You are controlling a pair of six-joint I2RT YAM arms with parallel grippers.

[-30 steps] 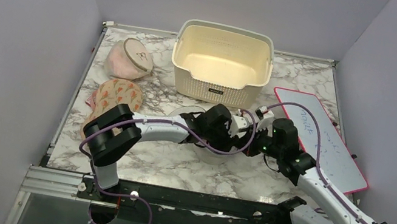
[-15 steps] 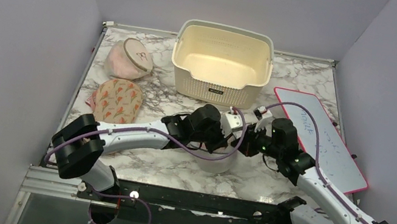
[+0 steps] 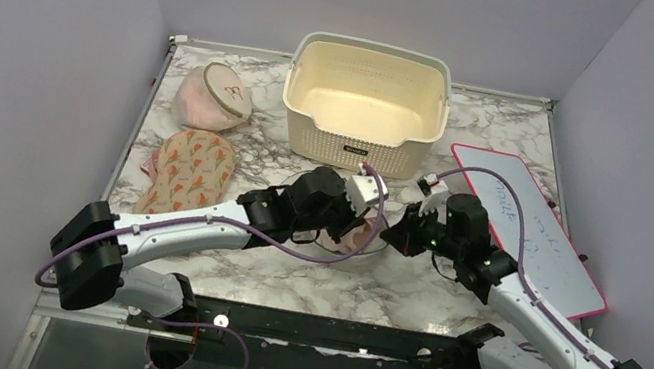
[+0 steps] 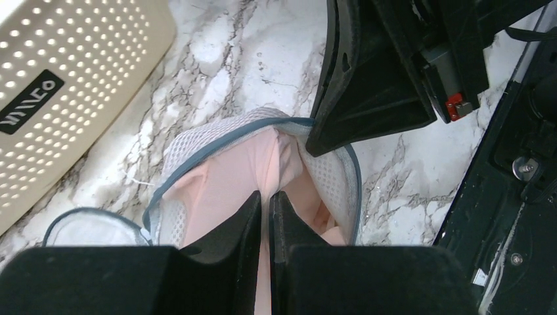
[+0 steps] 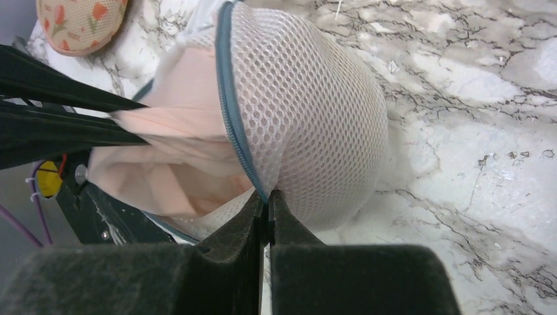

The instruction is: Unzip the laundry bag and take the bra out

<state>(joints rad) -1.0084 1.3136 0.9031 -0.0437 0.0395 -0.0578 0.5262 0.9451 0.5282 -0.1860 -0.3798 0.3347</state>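
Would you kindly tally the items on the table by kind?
Round wash bags: 2, grey-rimmed white mesh bag and pinkish beige-faced bag
Cream perforated plastic basket: 1
Pink-edged whiteboard: 1
Fabric pieces: 2, beige floral-print piece and pale pink garment
Total: 6

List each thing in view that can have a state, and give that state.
Laundry bag: unzipped, mouth open.
Bra: partly inside the laundry bag, pinched.
Left gripper: shut on the bra.
Right gripper: shut on the laundry bag's zip rim.
Basket: upright, empty.
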